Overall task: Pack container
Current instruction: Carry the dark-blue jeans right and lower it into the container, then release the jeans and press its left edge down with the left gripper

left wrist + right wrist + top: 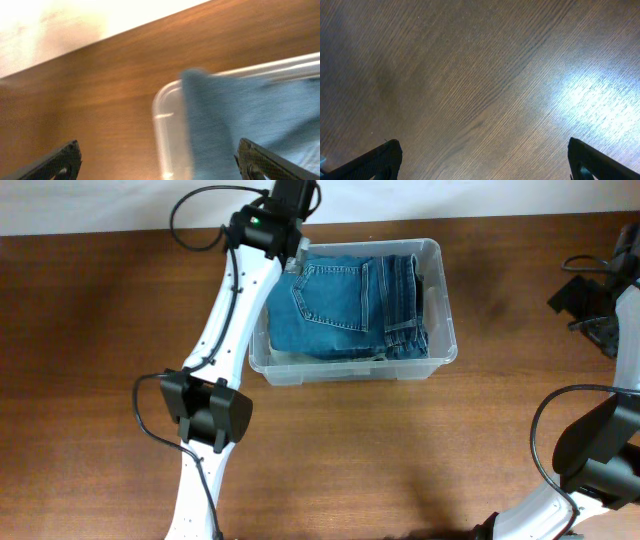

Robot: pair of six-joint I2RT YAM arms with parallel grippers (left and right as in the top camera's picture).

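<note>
Left gripper (160, 164) fingertips (62, 161) frame the lower edge of the wrist view. They are spread wide with nothing between them, so it is open and empty. Just under and ahead of it sits the bin (159, 120), with its rounded corner rim lying between the two fingers. Folded jeans (220, 115) fill the bin to the right of that corner, and one denim fold humps up at about rim height, close against the rim. Overhead agrees: the bin (452, 348) stands on the table (100, 330) under the end of the left arm (235, 310). The jeans (345, 305) lie flat inside it, pocket up, covering nearly the whole floor. A pale strip shows under the denim at the near edge; cannot tell what it is. Judgement: the gripper hangs over this corner because the cloth rides highest there, making it the spot to press or tuck so the load sits below the rim. Wide jaws suit pushing down or letting go, not carrying. Right gripper (490, 162) is likewise spread and empty, with only bare wood grain beneath it. The bin is well off to its left, out of its view. Judgement: it is parked clear so the arms do not cross over the bin. Packing looks nearly done.
</note>
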